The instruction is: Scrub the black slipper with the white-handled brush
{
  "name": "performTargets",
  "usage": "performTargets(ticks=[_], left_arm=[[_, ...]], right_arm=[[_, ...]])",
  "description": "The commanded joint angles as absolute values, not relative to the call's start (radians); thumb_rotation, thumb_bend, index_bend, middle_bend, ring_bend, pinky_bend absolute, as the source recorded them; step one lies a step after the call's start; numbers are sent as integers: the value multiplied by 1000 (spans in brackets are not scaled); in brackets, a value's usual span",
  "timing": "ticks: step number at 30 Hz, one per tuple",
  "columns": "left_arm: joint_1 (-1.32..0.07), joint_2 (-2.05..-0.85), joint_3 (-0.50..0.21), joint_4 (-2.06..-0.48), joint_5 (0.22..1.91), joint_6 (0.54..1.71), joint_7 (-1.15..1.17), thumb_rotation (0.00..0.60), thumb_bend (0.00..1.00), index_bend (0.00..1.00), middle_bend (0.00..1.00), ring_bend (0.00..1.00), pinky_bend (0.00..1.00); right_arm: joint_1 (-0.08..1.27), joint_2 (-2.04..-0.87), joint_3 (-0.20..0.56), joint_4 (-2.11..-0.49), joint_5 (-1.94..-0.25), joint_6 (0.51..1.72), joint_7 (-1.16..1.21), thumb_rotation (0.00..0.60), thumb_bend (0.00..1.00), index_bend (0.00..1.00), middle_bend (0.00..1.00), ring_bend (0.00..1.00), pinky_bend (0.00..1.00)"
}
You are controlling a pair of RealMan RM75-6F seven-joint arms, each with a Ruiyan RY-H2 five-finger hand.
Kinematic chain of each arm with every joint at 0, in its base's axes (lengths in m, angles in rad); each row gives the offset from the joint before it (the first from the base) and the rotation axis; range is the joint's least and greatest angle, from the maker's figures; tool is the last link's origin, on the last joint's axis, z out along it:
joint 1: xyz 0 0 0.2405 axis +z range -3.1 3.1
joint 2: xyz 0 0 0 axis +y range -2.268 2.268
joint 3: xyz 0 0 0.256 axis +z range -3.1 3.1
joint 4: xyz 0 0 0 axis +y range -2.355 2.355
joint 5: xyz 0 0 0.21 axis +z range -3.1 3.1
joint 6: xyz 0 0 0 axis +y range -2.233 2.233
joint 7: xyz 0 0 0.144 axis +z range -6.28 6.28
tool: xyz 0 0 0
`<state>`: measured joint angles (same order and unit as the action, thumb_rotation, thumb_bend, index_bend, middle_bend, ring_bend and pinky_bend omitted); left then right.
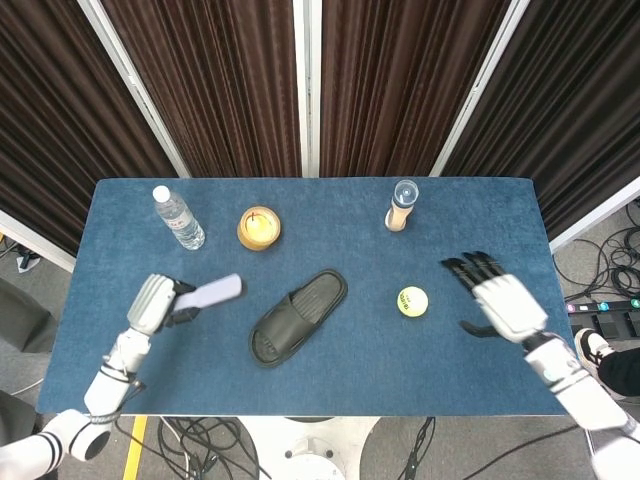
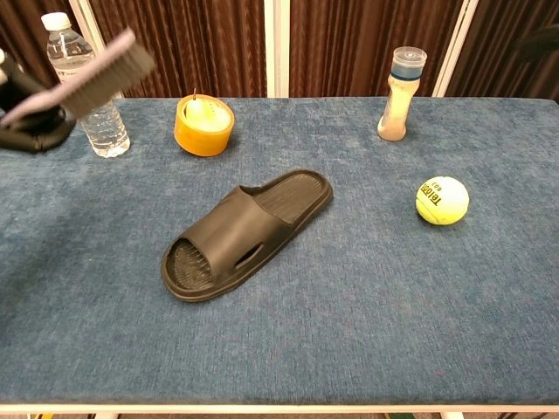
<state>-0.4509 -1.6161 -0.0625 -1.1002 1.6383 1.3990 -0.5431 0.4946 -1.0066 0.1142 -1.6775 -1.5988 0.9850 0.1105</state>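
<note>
My left hand [image 1: 153, 303] grips the brush [image 1: 208, 293] by its white handle and holds it up off the tabletop [image 1: 320, 375], over the left side, with the brush head pointing toward the middle. In the chest view the brush [image 2: 100, 73] sits high in the upper left corner, bristles facing down and tilted, in front of the water bottle [image 2: 85, 80]; the dark left hand [image 2: 31, 131] shows clearly at the frame edge there, gripping the handle.

The black slipper [image 1: 298, 317] lies flat near the centre of the blue tabletop, sole down, set diagonally with its open toe end toward me and its heel end toward the far right. The brush is well apart from it, to its left.

My right hand [image 1: 502, 303] hovers over the right part of the tabletop with fingers spread and nothing in it, just right of the yellow tennis ball [image 1: 412, 301] (the chest view does not seem to catch this hand, though a dark blur sits at its top right corner).

Along the far side stand the water bottle [image 1: 178, 218], a yellow pear in a roll of tape and a clear-capped bottle [image 1: 401, 206].
</note>
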Motion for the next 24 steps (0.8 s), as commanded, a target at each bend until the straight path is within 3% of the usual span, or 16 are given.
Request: performTargets(ticks=[1,6,13,24], left_arm=[[-436,-1632,-2,-1049,1708,1442,-505,600,528,1000,1000,1000,1000],[-439,-1646,50,-992,1762,1447,-448,600,526,1000,1000,1000,1000],[-463,-1668,59,-969,1772,1428,-418,600,524,1000,1000,1000,1000],[-514,-1713,49,-948,1742,1342,-393,600,524,1000,1000,1000,1000]], right_arm=[[741,-1096,191,-1675,-1536,689,78,600,128,9,75,0,0],[917,-1257,224,-1545,-1425,491,5,600,93,0,40,0,0],[1095,-1473,199,-1319,-1292,328,-121,600,26,0,0,0,0],[1218,-1653,122,-1113,-1152,303,-237,600,23,0,12,0,0]])
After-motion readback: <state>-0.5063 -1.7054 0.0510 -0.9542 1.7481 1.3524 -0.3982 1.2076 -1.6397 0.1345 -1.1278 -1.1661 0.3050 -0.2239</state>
